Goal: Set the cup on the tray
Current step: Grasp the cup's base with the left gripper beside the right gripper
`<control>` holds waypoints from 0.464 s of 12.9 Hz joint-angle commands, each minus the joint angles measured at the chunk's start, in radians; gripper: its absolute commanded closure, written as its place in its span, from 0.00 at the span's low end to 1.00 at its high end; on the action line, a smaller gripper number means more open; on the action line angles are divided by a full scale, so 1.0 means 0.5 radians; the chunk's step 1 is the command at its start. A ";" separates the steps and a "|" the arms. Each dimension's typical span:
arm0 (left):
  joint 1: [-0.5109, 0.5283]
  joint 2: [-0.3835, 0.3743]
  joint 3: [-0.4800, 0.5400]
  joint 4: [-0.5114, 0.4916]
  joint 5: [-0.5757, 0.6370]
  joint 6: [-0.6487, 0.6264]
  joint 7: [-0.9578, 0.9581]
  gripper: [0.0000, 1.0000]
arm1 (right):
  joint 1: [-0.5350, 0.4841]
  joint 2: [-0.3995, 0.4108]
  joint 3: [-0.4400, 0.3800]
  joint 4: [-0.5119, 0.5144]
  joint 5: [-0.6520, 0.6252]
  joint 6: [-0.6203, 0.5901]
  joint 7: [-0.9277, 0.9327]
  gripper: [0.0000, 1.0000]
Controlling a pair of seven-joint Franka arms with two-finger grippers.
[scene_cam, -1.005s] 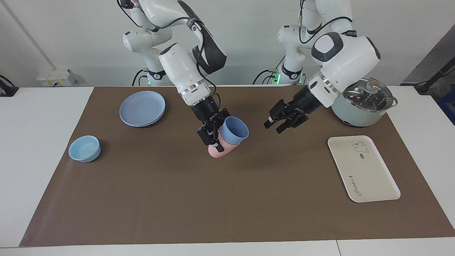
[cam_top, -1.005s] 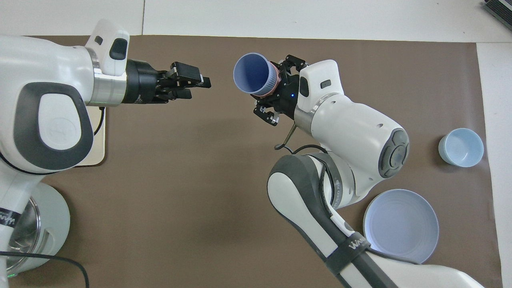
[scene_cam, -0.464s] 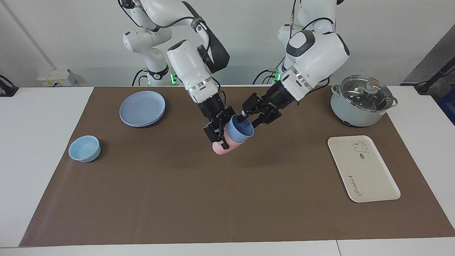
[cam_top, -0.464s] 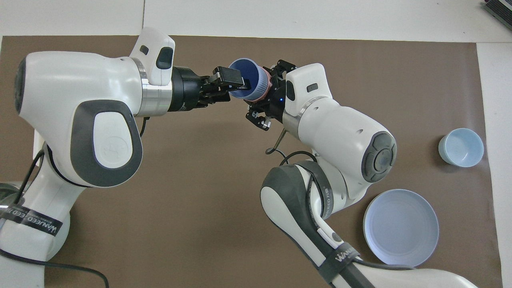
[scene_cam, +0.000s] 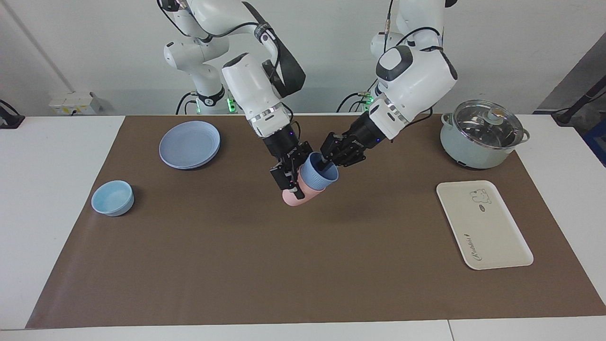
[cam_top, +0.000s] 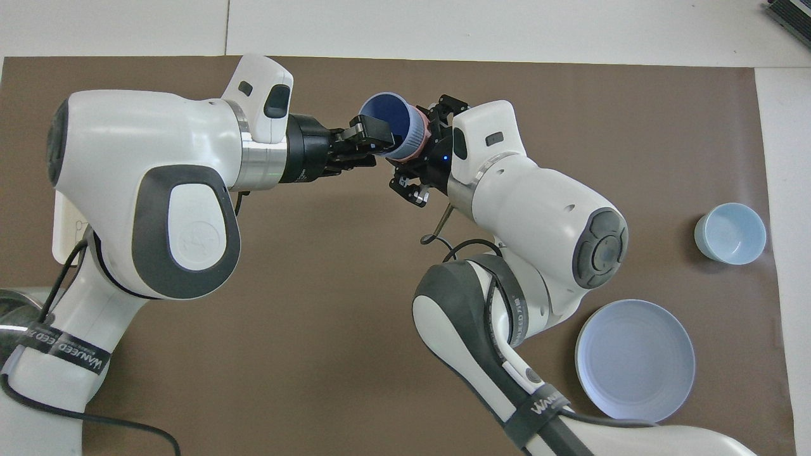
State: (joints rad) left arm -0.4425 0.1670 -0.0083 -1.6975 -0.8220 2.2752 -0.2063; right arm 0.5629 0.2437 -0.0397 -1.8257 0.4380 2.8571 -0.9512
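The periwinkle-blue cup (scene_cam: pixel 319 175) (cam_top: pixel 384 113) sits nested in a salmon-pink cup (scene_cam: pixel 293 198), tilted, held up over the middle of the brown mat. My right gripper (scene_cam: pixel 289 182) (cam_top: pixel 419 159) is closed around the pink cup's body. My left gripper (scene_cam: pixel 325 163) (cam_top: pixel 375 136) is at the blue cup's rim, one finger inside it, closing on the rim. The cream-white tray (scene_cam: pixel 483 227) lies flat at the left arm's end of the table. In the overhead view only a sliver of the tray (cam_top: pixel 61 221) shows beside the left arm.
A lidded pot (scene_cam: pixel 483 135) stands nearer to the robots than the tray. A round blue plate (scene_cam: pixel 189 144) (cam_top: pixel 635 360) and a low light-blue bowl (scene_cam: pixel 112 198) (cam_top: pixel 730 233) lie toward the right arm's end.
My left gripper came across from the tray's side to the blue cup, put a finger inside it and began closing on its rim. My right gripper with the stacked cups stayed nearly still.
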 commanded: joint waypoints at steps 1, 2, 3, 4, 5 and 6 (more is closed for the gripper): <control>-0.020 -0.021 0.014 -0.020 -0.040 0.018 0.008 1.00 | 0.000 0.000 -0.006 0.025 -0.063 -0.045 0.077 1.00; -0.014 -0.018 0.014 -0.004 -0.037 0.003 0.001 1.00 | 0.000 0.000 -0.006 0.025 -0.063 -0.039 0.080 1.00; -0.005 -0.021 0.014 0.023 -0.031 -0.046 -0.002 1.00 | -0.003 0.000 -0.006 0.025 -0.060 -0.035 0.080 1.00; 0.001 -0.033 0.026 0.057 -0.031 -0.113 -0.002 1.00 | -0.021 0.000 -0.003 0.028 -0.060 -0.032 0.080 1.00; 0.014 -0.051 0.038 0.097 -0.022 -0.193 -0.020 1.00 | -0.030 0.000 -0.003 0.028 -0.048 -0.029 0.080 1.00; 0.087 -0.058 0.038 0.149 -0.004 -0.273 -0.038 1.00 | -0.043 -0.006 -0.003 0.028 -0.029 -0.026 0.083 1.00</control>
State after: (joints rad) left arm -0.4324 0.1651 0.0115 -1.6628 -0.8217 2.2445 -0.2089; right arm 0.5553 0.2409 -0.0414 -1.8251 0.4380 2.8572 -0.9505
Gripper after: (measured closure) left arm 0.930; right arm 0.172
